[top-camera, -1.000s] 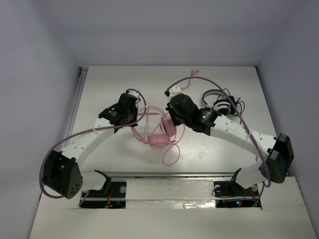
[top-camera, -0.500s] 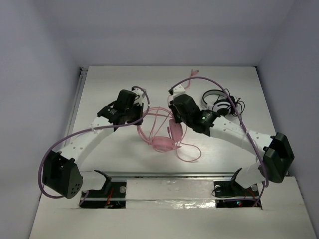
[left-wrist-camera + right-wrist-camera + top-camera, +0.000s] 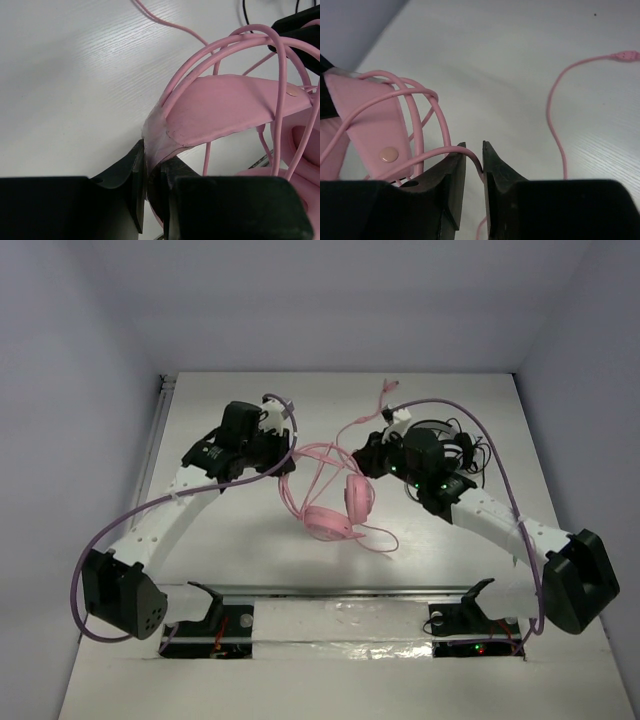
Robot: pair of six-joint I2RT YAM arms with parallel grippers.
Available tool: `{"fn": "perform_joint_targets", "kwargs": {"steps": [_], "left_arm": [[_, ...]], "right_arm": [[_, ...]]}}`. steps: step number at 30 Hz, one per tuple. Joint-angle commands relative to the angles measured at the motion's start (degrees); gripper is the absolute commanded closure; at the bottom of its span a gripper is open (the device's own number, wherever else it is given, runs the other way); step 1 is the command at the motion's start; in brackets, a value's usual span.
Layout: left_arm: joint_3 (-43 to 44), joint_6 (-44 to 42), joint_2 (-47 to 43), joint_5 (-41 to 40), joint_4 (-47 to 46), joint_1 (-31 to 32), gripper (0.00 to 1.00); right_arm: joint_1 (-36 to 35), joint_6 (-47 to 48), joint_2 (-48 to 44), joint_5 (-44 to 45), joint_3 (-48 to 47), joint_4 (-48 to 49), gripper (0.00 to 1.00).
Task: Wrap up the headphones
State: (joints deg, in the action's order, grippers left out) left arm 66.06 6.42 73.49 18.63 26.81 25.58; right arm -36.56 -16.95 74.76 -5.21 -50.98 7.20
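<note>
While the pink headphones sit in the middle of the overhead view, their ear cups low on the counter or just off it (I can't tell which), the left hand is clamped tight on one end of the headband. That looks like the right place to hold: the band seems the one firm, springy part, whereas the padded cups would squash and roll. The whole thing looks light, so that pinch should carry it. The cable is another matter; it looks thin, limp and smooth, and several loose loops already arch over the band, ready to slide off. The right hand has its fingers slightly apart, with the cable running through the gap, not visibly pinched. I'd take it close to the loops and gently, never tugging at the plug lying at the upper right of that wrist view. The black-and-white headphones lie just behind the right hand, and their cord could tangle.
</note>
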Motion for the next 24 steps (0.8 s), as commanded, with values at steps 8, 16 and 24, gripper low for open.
{"fn": "perform_joint_targets", "kwargs": {"steps": [8,16,24], "left_arm": [[6.36,5.88,-4.06,11.60,-6.85,-2.56,1.00],[12.85,11.07,-2.57,14.50,-8.00,-4.22,1.00],[19.45,14.67,-1.25,13.98,-6.59,-8.61,1.00]], "right_arm": [[7.20,-13.62,0.37,-28.08,8.79,29.60,0.67],[7.20,-23.74,7.76,-29.68,14.94,48.86,0.54],[7.20,-24.27,13.30,-29.94,17.31,53.26,0.53]]}}
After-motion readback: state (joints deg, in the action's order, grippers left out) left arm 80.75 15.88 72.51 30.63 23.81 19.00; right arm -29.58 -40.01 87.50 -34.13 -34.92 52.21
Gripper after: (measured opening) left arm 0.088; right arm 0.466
